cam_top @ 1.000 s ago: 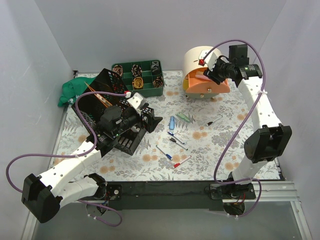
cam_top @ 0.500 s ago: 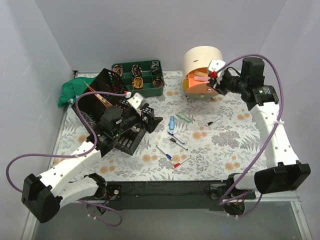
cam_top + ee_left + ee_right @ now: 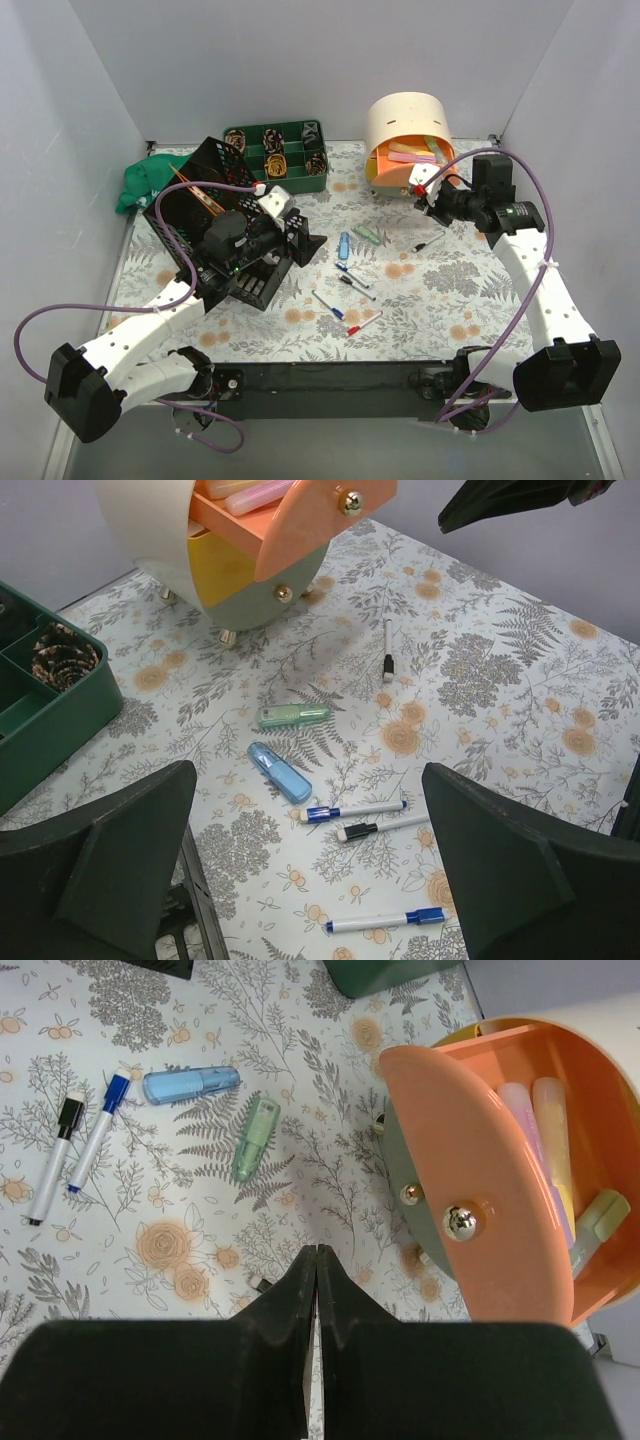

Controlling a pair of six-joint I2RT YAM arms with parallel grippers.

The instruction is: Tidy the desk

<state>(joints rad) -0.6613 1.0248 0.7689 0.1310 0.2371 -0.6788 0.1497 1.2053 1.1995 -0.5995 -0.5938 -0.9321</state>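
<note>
Right jaws are pressed together, holding nothing, near the open orange drawer (image 3: 478,1145). Left jaws stand spread above the table (image 3: 500,710).

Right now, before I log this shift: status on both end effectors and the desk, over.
Left end effector open, empty. Right end effector shut, empty, near the open orange drawer. Desk untidy: markers loose mid-table. Nothing seen blocking them.
</note>
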